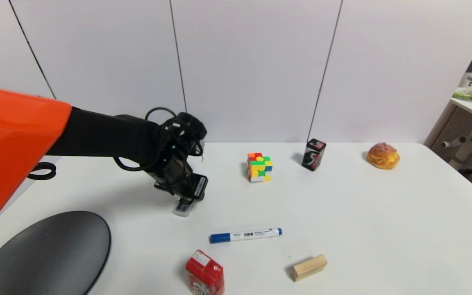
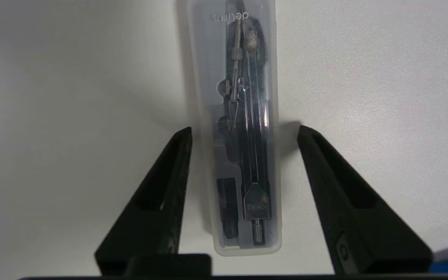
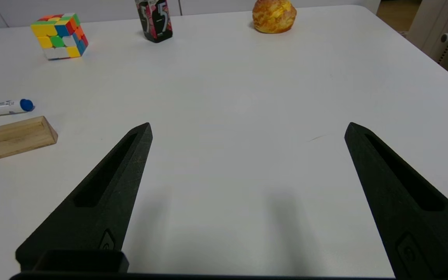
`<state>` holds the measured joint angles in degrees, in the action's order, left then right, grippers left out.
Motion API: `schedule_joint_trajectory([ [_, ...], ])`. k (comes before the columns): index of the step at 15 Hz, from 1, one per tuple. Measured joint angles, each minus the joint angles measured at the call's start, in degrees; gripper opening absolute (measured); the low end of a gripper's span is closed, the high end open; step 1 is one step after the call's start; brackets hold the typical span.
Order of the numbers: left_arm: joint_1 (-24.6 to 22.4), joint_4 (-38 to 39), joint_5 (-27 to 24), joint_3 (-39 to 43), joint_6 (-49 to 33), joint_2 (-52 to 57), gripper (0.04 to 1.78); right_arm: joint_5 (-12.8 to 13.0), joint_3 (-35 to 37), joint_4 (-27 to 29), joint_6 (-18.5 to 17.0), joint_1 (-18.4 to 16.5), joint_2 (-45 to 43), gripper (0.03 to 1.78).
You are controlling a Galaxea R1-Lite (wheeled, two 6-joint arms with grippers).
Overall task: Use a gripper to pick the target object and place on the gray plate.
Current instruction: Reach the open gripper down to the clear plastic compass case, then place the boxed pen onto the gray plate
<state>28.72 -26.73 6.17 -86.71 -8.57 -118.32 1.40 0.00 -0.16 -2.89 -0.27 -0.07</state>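
Observation:
The target object, a slim translucent gray case [image 2: 243, 77] with dark metal tools inside, lies flat on the white table. In the head view only its near end [image 1: 182, 210] shows under the claw. My left gripper [image 2: 243, 130] is open and low over the case, one finger on each side of it; one finger [image 2: 177, 155] is almost at the case's edge, the other stands apart. It shows in the head view [image 1: 187, 192] at the table's left. The gray plate [image 1: 47, 254] lies at the near left corner, apart from the case. My right gripper [image 3: 247, 126] is open and empty over bare table.
A blue-capped white marker [image 1: 245, 235], a red carton [image 1: 205, 273] and a wooden block [image 1: 309, 267] lie near the front. A colour cube [image 1: 259, 167], a black box [image 1: 314, 154] and a bun [image 1: 383, 156] stand at the back.

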Motion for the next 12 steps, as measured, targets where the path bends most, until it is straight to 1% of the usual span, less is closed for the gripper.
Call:
schedule_joint_trajectory([
  [2, -0.20, 0.17, -0.02, 0.02, -0.13, -0.37, 0.77, 0.00, 0.00, 0.00, 0.02, 0.00, 0.00, 1.71],
  [3, -0.34, 0.24, -0.09, 0.05, -0.16, -0.50, 0.60, 0.00, 0.00, 0.00, 0.00, 0.00, 0.00, 1.71],
  [9, -0.96, 0.15, -0.05, 0.06, 0.22, -0.30, 0.60, 0.02, 0.00, 0.00, 0.02, 0.00, 0.00, 1.71],
  [12, -0.98, -0.18, -0.16, -0.17, 0.69, 2.72, 0.60, 0.00, 0.00, 0.02, 0.00, 0.00, 0.00, 1.71],
])
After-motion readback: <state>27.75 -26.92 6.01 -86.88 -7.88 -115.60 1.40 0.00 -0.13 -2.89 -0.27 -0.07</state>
